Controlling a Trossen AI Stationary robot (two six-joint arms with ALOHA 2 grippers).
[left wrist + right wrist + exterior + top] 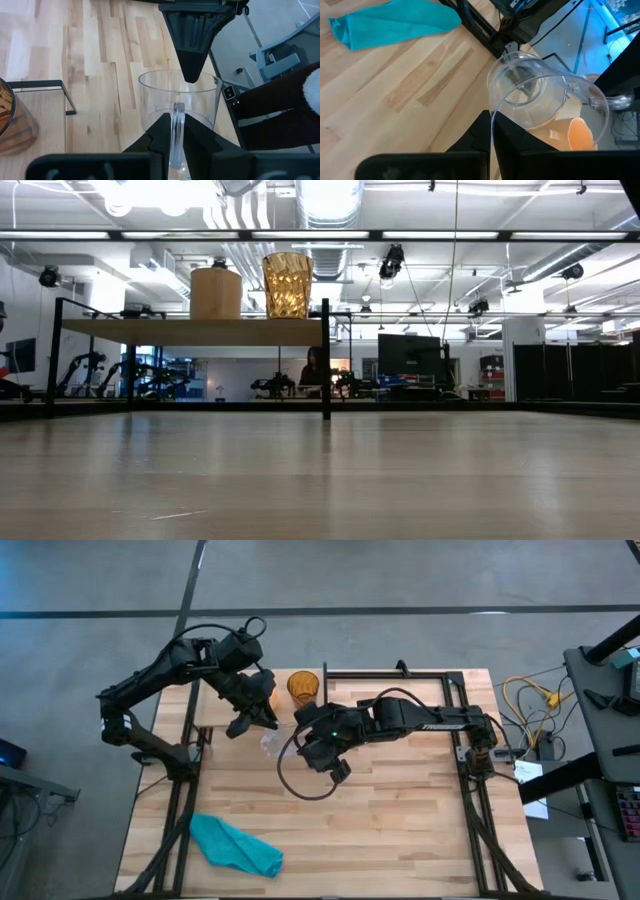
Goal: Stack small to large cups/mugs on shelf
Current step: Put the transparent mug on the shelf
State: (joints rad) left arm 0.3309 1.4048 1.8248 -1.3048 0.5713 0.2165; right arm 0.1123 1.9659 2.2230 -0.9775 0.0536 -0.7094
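Observation:
The clear glass cup (272, 744) is held up in the air in front of the shelf (190, 331), between both grippers. My left gripper (175, 142) is shut on the cup's side nearest the shelf. My right gripper (492, 142) is shut on the opposite side. The orange mug (215, 293) and the amber tumbler (287, 285) stand upright side by side on the shelf board. In the high view the left arm hides the mug, and the tumbler (303, 687) shows by the shelf's right end. Neither arm appears in the low view. My left gripper has the clear cup's handle (177, 117) pinched between its two fingers, which slant down from the shelf side. The cup is upright and lifted clear. My right gripper pinches the cup's wall at the rim (492, 117), opposite the handle. One finger is inside and one outside, slanting down from the table's right.
A teal cloth (235, 845) lies crumpled near the table's near left corner. Black metal rods (400, 675) frame the tabletop, and a black post (326, 360) holds up the shelf's right end. A loose cable loops under the right arm (300, 785). Bare planks fill the table's middle.

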